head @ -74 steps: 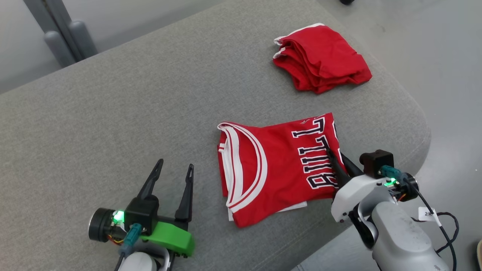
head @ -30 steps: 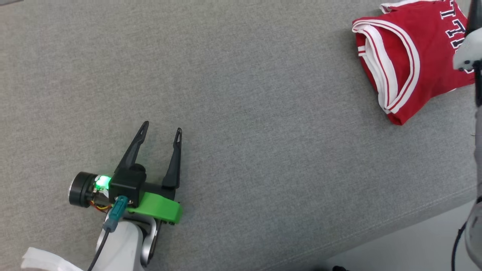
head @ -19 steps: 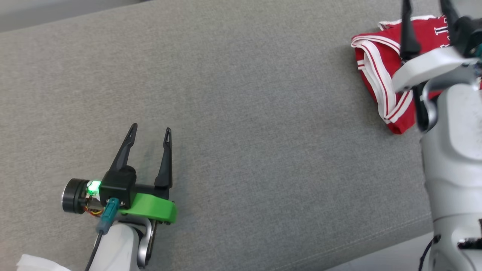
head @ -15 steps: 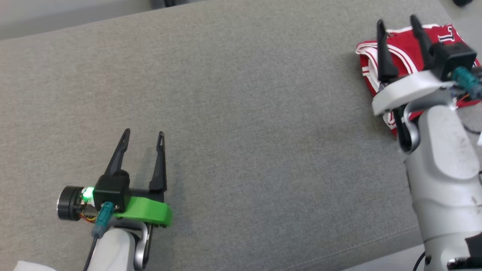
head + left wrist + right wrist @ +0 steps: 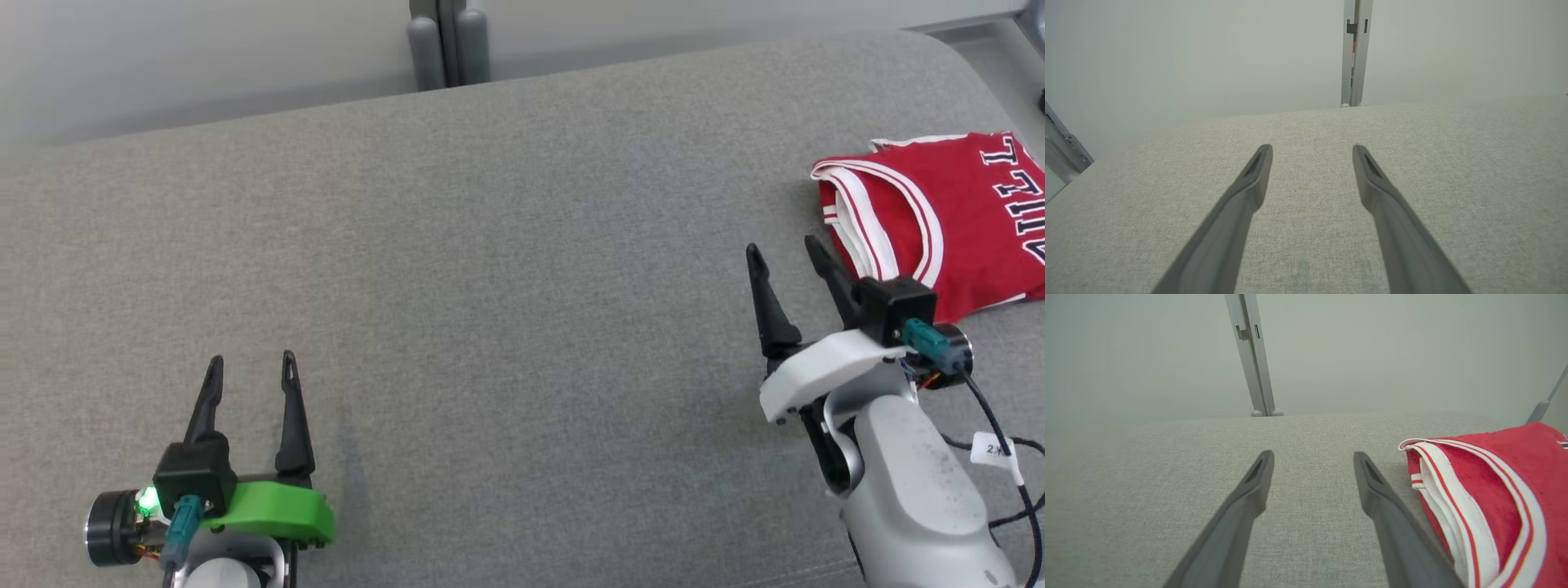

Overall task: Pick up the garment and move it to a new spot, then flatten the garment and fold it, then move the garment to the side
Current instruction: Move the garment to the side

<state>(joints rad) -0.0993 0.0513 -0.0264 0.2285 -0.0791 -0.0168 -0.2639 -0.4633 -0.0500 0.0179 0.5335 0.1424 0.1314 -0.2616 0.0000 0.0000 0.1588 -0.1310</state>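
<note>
The garment (image 5: 939, 220), a red jersey with white trim and dark lettering, lies folded at the right edge of the grey cushion (image 5: 506, 269). My right gripper (image 5: 782, 248) stands open just left of the jersey's trimmed edge, empty. In the right wrist view the garment (image 5: 1486, 498) lies beside the right finger, at or near touching it low down, and nothing sits in the right gripper (image 5: 1314, 459). My left gripper (image 5: 251, 367) is open and empty at the lower left, far from the garment. The left wrist view shows the left gripper (image 5: 1312, 151) over bare fabric.
A grey post (image 5: 441, 45) stands behind the cushion's far edge against a pale wall. The post (image 5: 1354, 53) also rises beyond the cushion in the left wrist view. A tagged cable (image 5: 992, 445) hangs off my right wrist.
The head camera has swung, so the whole picture shifted and the cushion's far edge and wall came into view. My right gripper has come off the jersey and now stands open beside it.
</note>
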